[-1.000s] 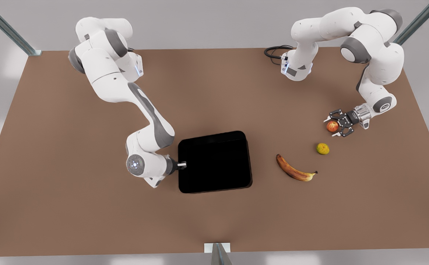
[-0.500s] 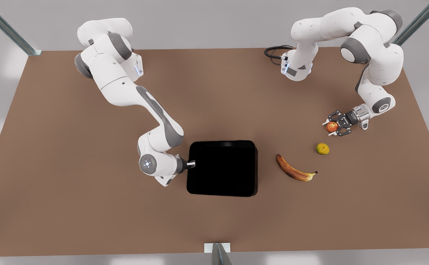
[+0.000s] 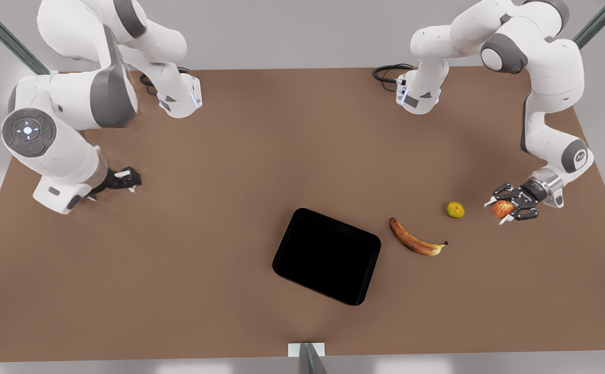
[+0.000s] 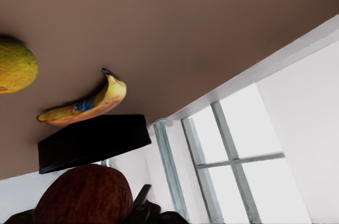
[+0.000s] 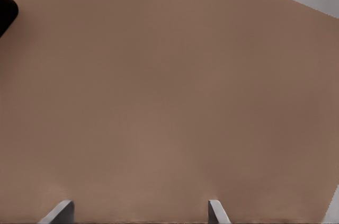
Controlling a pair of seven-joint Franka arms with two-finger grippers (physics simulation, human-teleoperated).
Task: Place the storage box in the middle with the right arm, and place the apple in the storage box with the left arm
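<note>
The black storage box (image 3: 327, 255) lies skewed on the brown table (image 3: 240, 156), near the middle and toward the front edge; its corner also shows in the right wrist view (image 5: 5, 9). Far from it, at the front view's left, my right gripper (image 3: 133, 181) is open and holds nothing; its fingertips (image 5: 62, 212) stand apart over bare table. At the front view's right, my left gripper (image 3: 503, 209) is shut on the red apple (image 3: 501, 208), which looms close in the left wrist view (image 4: 85, 195). The box (image 4: 92, 139) shows beyond it.
A brown-spotted banana (image 3: 415, 240) lies just right of the box, and a yellow-green round fruit (image 3: 455, 209) sits between the banana and the held apple. A black cable (image 3: 385, 72) coils at the back by the arm base.
The right gripper has let go of the box's edge and pulled far back to the front view's left. The box now lies rotated. The left gripper has carried the apple rightward and toward the front.
</note>
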